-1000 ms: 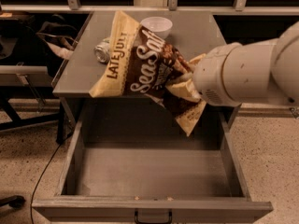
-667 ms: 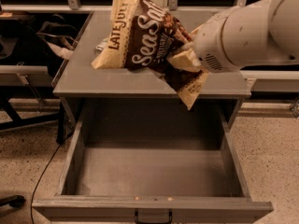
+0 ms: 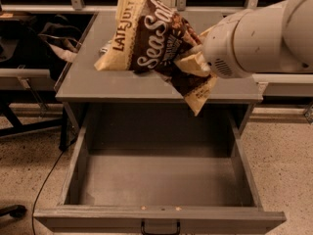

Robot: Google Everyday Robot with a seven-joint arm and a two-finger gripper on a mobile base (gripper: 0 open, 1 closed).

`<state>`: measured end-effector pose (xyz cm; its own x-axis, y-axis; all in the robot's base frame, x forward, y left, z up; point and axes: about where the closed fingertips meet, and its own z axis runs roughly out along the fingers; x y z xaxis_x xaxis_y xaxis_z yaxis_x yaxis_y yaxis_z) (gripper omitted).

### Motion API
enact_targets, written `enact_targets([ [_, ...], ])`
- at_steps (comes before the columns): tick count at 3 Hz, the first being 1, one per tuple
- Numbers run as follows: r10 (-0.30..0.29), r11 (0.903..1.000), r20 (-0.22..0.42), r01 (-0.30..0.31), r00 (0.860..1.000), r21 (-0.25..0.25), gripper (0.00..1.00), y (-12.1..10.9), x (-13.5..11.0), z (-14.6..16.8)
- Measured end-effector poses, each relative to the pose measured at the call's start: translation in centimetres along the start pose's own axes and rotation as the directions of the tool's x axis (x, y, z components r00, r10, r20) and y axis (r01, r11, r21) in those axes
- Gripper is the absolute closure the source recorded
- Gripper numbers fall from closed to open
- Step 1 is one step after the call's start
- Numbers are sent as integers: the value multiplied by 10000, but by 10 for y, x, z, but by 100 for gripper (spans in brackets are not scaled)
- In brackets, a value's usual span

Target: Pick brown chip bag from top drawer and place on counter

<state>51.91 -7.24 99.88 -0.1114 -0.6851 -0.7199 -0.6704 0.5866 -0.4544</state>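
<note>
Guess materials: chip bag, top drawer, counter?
brown chip bag: thin film or coated paper, slight sheen, creased where the gripper pinches it above the counter. top drawer: probably painted wood or laminate, matte grey; dark, metal-looking handle. Counter: same matte grey, smooth.

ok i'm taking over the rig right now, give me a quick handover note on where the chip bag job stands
Gripper: on the right, above the counter, shut on the brown chip bag at its right side.
Bag: held in the air over the counter, tilted. In this view its lower corner dips past the counter's front edge.
Top drawer: pulled open, nothing visible inside.
Done: the bag is out of the drawer and lifted.
Left: lower the bag onto the counter, release it, and pull the arm away.
</note>
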Motion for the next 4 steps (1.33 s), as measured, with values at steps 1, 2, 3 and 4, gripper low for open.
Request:
enact_targets([
  [1,385,9989,-6,-385,9993,279,100,-12,6,4],
  [2,601,9976,-125,-596,9981,363,100,-32,12,15],
  [3,835,9959,-284,-825,9961,363,100,-51,19,27],
  [4,1107,9933,-533,-1088,9924,384,100,-66,30,38],
])
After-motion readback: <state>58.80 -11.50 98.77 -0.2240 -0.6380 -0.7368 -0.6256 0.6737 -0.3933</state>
